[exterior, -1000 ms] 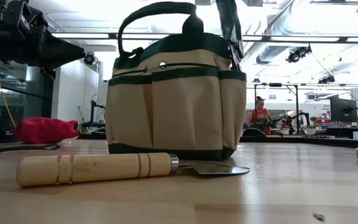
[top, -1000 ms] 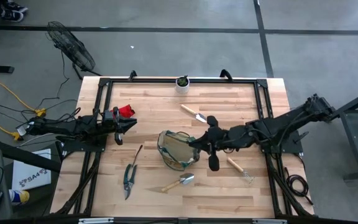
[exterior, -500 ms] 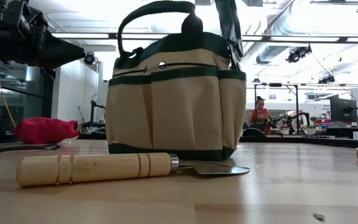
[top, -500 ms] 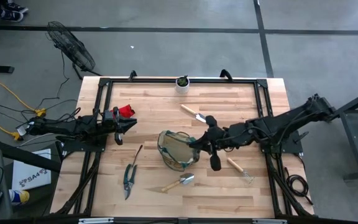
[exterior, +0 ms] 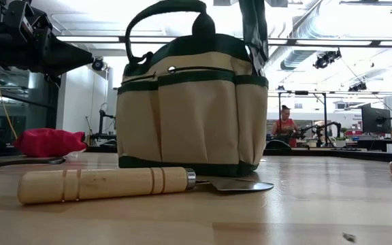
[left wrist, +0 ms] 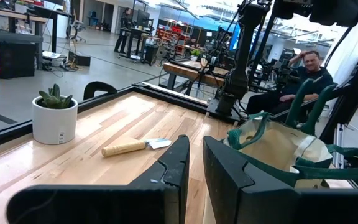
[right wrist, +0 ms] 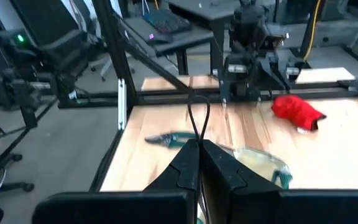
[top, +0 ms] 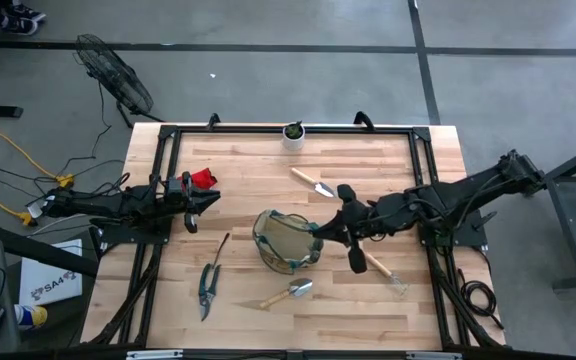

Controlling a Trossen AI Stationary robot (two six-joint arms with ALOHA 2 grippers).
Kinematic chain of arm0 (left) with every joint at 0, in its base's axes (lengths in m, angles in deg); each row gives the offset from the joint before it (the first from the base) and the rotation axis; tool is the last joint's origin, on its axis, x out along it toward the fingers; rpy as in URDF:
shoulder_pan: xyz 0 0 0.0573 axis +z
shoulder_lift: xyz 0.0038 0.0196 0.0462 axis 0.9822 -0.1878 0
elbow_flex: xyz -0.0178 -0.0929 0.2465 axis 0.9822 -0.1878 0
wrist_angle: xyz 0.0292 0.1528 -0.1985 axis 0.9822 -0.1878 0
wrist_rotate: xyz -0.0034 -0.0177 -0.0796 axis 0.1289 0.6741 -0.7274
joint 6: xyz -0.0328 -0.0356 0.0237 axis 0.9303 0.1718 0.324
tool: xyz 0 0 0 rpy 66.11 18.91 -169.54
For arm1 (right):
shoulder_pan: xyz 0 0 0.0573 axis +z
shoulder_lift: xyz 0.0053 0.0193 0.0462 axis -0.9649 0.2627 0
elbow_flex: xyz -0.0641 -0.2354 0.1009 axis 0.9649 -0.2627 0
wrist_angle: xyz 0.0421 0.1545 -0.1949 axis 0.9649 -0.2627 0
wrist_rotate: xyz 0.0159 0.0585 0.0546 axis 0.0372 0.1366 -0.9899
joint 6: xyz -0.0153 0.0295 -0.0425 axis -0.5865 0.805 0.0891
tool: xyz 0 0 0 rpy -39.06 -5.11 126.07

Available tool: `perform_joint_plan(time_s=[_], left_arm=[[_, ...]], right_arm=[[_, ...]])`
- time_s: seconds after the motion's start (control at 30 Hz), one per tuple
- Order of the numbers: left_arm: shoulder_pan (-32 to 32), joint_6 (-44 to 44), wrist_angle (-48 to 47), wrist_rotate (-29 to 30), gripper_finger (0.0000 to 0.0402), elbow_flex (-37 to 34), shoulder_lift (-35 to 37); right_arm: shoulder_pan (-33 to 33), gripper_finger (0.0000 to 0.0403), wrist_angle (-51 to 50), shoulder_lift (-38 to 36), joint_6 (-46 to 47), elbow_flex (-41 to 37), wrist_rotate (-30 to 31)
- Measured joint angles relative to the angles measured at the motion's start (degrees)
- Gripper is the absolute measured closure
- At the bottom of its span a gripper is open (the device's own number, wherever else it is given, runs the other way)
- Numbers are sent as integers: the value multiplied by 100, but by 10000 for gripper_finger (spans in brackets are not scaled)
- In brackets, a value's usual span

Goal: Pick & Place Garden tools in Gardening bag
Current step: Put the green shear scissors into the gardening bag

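The tan gardening bag (top: 286,241) with green trim stands on its bottom mid-table, also seen in the low view (exterior: 189,109). My right gripper (top: 321,233) is at its right rim, shut on a handle. Loose garden tools lie around it: a trowel (top: 311,183) beyond it, a trowel (top: 288,292) in front, a wooden-handled tool (top: 383,270) under my right arm, a thin tool (top: 222,246), pruning shears (top: 208,289) and a red item (top: 203,178). My left gripper (top: 194,207) waits at the left edge beside the red item, its fingers (left wrist: 182,165) a narrow gap apart, holding nothing. My right gripper pinches one dark green handle strap (right wrist: 197,132) of the bag between its shut fingers, coming from the table's right and slanting slightly down. The strap (exterior: 253,30) runs up from the rim, drawn taut. The bag stays upright with its bottom on the table.
A small white pot (top: 294,132) with a green plant stands at the far edge. Black frame rails (top: 168,135) run round the tabletop. People sit at benches (exterior: 283,124) in the room behind. Bare wood (top: 368,320) lies near the front right.
My right gripper has drawn back a little toward the table's right edge and tipped slightly, still shut on the handle. The bag's top has followed it: its mouth looks rounder from above and its other handle stands higher, while its bottom has stayed on the table.
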Motion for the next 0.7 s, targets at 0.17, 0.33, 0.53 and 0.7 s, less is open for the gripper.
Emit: perform_joint_plan(time_s=[0.17,0.33,0.53,0.7], left_arm=[[2,-1,0,-1,357,0,-2],[2,-2,0,0,357,0,0],[0,-1,-1,-1,357,0,-1],[2,-2,0,0,357,0,0]], right_arm=[[0,399,-345,0,221,0,-317],[-25,399,-346,0,-114,0,-695],[-183,399,-527,0,-462,0,-920],[-438,399,-554,0,-833,0,-971]])
